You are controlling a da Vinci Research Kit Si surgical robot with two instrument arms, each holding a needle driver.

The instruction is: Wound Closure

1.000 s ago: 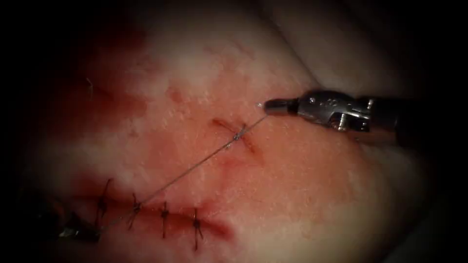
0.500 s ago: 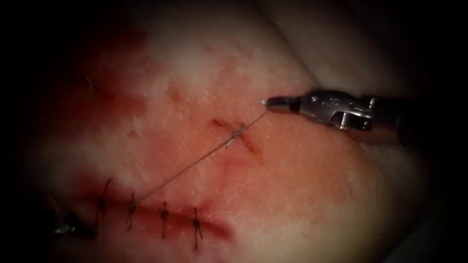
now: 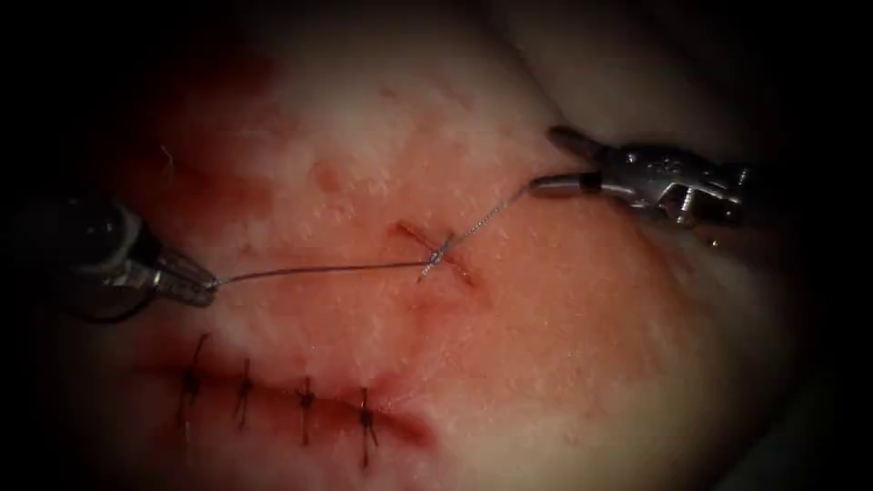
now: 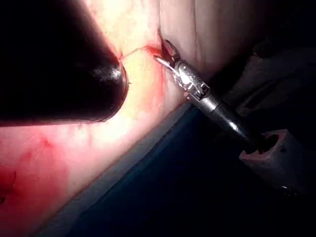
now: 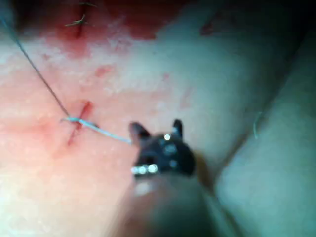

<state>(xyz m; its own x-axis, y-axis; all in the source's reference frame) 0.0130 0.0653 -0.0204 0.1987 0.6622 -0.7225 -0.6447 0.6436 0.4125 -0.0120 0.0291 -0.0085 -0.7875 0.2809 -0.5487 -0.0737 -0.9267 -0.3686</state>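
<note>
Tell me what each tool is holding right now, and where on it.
Left tool grips the thread at its end left of the cut. Right tool has its jaws open; the thread's other end reaches its lower jaw, a grip cannot be told.

left gripper [image 3: 207,289] clamping thread [image 3: 318,270], right gripper [image 3: 550,164] open, knot [image 3: 437,255]

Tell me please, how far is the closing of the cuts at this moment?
Done: the long lower cut carries four tied stitches. In hand: a knot sits on the small upper cut; the left tool grips the thread left of it, while the right tool, jaws open, holds nothing, with the thread's other end at its lower jaw. Left: both thread ends at this knot look untrimmed.
</note>
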